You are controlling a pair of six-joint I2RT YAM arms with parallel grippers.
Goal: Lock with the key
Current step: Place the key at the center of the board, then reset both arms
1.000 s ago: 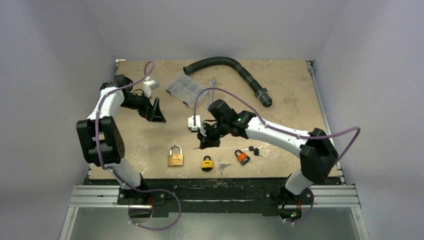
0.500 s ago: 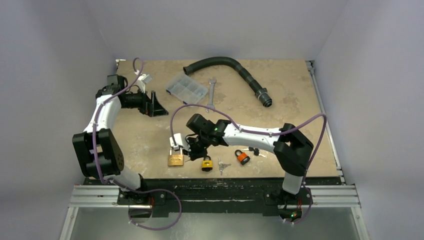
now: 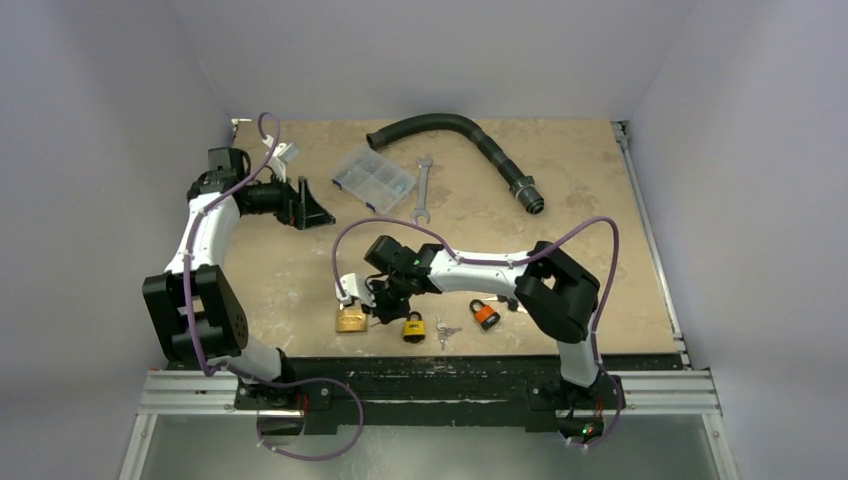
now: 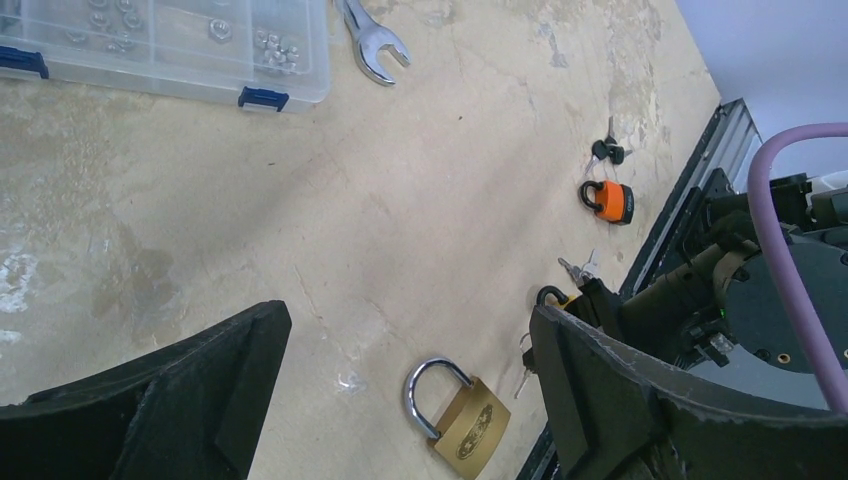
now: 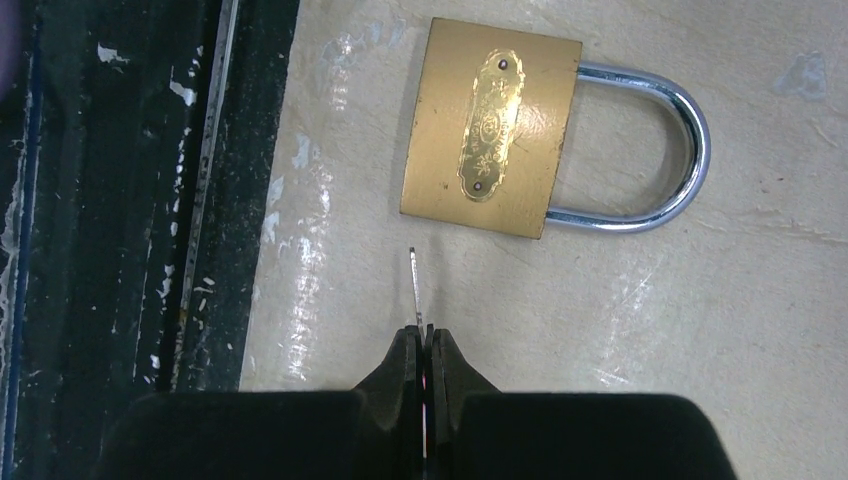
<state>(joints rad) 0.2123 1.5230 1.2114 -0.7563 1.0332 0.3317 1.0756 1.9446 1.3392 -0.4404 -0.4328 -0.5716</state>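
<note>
A brass padlock point(image 3: 351, 319) with a steel shackle lies flat near the table's front edge; it also shows in the left wrist view point(image 4: 470, 430) and in the right wrist view point(image 5: 490, 130). My right gripper point(image 5: 425, 340) is shut on a key point(image 5: 416, 285). The key's thin blade sticks out toward the padlock's body, just short of its bottom edge. In the top view the right gripper point(image 3: 378, 303) hovers just right of the padlock. My left gripper point(image 3: 316, 210) is open and empty at the far left point(image 4: 405, 330), well away from the padlock.
A yellow padlock point(image 3: 414, 326), loose keys point(image 3: 445, 330), an orange padlock point(image 3: 485, 314) and black-headed keys point(image 3: 512, 300) lie along the front edge. A clear organizer box point(image 3: 372, 180), a wrench point(image 3: 423, 190) and a black hose point(image 3: 450, 125) lie at the back.
My right arm has swung left and toward the front edge, bringing the key down beside the brass padlock. My left arm has risen a little at the far left.
</note>
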